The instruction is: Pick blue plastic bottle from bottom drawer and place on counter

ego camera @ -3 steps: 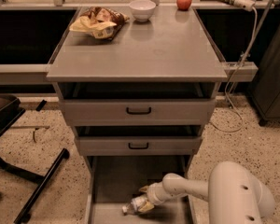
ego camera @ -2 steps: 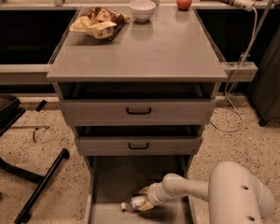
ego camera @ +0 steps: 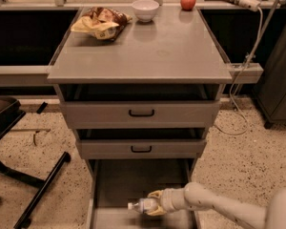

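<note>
Shifted slightly rightward since a second ago, the bottle sits sideways low in the bottom drawer, the gripper jaws clenched around it, with lifting out and placing on the worktop still to do.

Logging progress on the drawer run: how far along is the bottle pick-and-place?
Done: the bottom drawer stands open and the gripper is inside it. In hand: the gripper looks closed around the blue plastic bottle, which lies sideways low in the drawer. Left: lifting it out and setting it on the counter, which so far holds only a chip bag, a bowl and an apple.
</note>
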`<state>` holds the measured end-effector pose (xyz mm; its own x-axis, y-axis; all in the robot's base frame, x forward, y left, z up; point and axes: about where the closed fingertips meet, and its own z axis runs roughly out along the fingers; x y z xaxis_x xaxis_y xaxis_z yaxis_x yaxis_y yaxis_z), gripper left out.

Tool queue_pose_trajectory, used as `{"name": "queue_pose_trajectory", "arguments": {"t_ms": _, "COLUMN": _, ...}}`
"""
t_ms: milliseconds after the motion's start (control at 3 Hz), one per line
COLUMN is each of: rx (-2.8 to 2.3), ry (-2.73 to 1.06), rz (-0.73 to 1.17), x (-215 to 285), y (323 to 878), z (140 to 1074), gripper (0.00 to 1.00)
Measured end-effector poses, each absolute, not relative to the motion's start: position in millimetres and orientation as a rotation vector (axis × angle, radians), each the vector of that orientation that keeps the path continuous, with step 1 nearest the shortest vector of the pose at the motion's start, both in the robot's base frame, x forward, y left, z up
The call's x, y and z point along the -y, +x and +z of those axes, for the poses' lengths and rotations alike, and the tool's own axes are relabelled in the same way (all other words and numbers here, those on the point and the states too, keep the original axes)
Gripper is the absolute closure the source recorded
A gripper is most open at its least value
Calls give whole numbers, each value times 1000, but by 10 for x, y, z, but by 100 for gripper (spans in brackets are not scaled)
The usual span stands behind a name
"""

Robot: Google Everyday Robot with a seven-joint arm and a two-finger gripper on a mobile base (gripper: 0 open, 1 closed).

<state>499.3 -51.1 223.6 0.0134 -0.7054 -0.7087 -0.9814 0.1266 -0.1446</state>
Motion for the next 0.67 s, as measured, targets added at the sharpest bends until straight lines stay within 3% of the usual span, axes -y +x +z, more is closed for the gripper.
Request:
{"name": "queue_pose_trajectory", "arguments": {"t_ms": 333, "rx": -1543, "ry": -1598, "rz": 540, "x": 622, "y": 4879, "z": 3051, "gripper": 100}}
{"name": "queue_pose_trajectory", "arguments": {"t_ms": 667, "rx": -1543, "ry": -1598, "rz": 540, "x": 622, "y": 4879, "z": 3052, "gripper": 100}}
